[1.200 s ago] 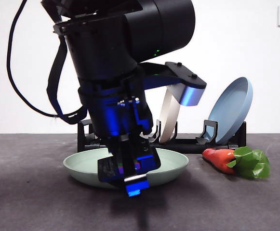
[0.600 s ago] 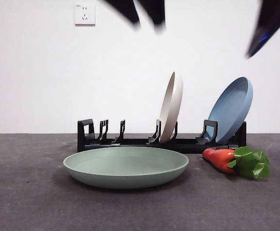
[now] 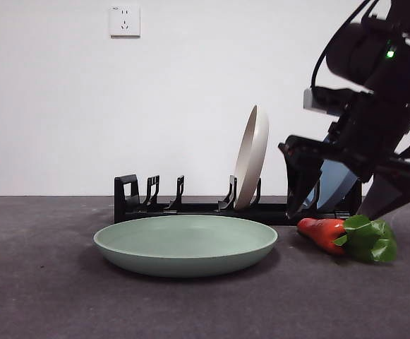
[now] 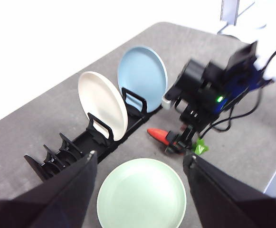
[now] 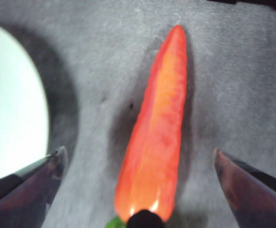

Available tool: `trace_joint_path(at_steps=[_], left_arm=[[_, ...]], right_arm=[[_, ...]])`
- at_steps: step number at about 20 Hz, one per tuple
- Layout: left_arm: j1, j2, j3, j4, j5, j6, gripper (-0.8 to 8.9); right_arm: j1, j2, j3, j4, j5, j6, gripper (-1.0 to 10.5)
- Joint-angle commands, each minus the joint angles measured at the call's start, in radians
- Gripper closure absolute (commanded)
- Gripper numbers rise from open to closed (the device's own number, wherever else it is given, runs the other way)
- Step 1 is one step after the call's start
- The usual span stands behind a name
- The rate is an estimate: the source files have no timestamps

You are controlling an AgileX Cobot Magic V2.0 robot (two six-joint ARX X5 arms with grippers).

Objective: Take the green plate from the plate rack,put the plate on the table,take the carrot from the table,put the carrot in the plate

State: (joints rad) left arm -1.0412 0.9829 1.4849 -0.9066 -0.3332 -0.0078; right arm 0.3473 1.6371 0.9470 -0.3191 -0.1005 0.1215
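The green plate (image 3: 185, 244) lies flat on the table (image 3: 49, 282) in front of the plate rack (image 3: 190, 207); it also shows in the left wrist view (image 4: 141, 197) and the right wrist view (image 5: 9, 104). The carrot (image 3: 322, 232) lies on the table to the plate's right, leaves (image 3: 370, 239) pointing away from it. My right gripper (image 3: 332, 212) is open and low over the carrot (image 5: 157, 133), one jaw on each side, not touching it. My left gripper (image 4: 140, 156) is open and empty, high above the plate, out of the front view.
A beige plate (image 3: 250, 159) and a blue plate (image 4: 141, 73) stand in the rack's right slots; the blue one is partly hidden behind my right arm in the front view. The rack's left slots hold nothing. A wall socket (image 3: 124, 21) is on the white wall.
The left arm let go of the green plate and rose out of the front view. The right arm came down at the right, over the carrot.
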Motion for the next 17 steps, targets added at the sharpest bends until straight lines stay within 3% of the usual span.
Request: trace_joint_path(at_steps=[1, 5, 12, 17], left_arm=[[-0.002, -0.014, -0.004, -0.015, -0.001, -0.027, 4.99], [-0.002, -0.028, -0.004, -0.023, 0.013, -0.053, 4.99], [-0.002, -0.038, -0.004, -0.023, 0.026, -0.053, 4.99], [-0.002, -0.038, -0.004, -0.023, 0.026, -0.053, 4.99]], right_arm=[[0.002, 0.026, -0.001, 0.009, 0.013, 0.026, 3.6], [0.002, 0.055, -0.001, 0.008, 0.032, 0.059, 3.6], [0.003, 0.065, -0.001, -0.001, 0.023, 0.072, 6.5], [0.003, 0.065, -0.001, -0.024, 0.022, 0.072, 7.5]])
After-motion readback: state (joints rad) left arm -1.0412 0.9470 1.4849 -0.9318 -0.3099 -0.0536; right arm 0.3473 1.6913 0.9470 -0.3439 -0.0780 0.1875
